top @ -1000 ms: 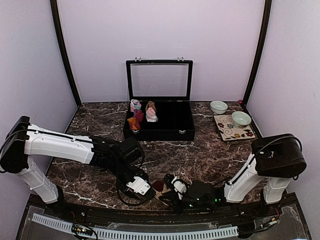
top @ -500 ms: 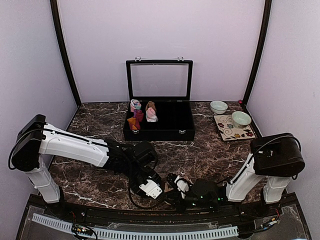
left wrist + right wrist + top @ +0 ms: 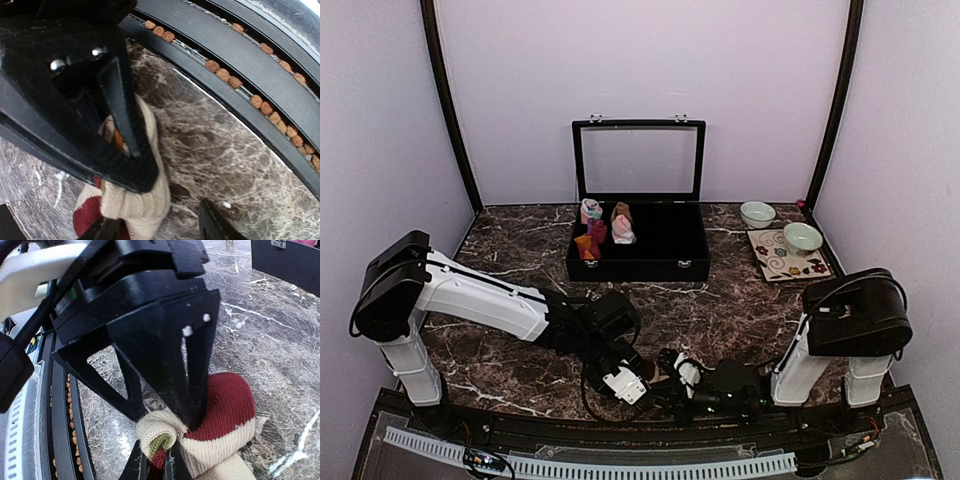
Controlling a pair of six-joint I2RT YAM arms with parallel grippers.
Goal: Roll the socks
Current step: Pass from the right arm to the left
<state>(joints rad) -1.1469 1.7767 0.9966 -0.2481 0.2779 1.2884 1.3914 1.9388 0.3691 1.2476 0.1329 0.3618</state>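
Showing the marble table [image 3: 720,300], with a black box [image 3: 660,255] standing open well beyond both claws. A red-and-cream sock [image 3: 220,415] lies on the table directly beneath the two claws, which meet at the near edge. The right claw [image 3: 155,462] is pressed together, pinching the sock's rolled olive-and-red end. The left claw [image 3: 160,227] is spread, with one finger [image 3: 102,232] at the sock's cream edge and bare table showing between its fingers.

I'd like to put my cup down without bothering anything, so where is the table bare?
Bare marble lies left of the black box, between box and patterned mat, and before the box's right half. Crowded: the near edge, where the left arm and right arm meet over the striped sock.
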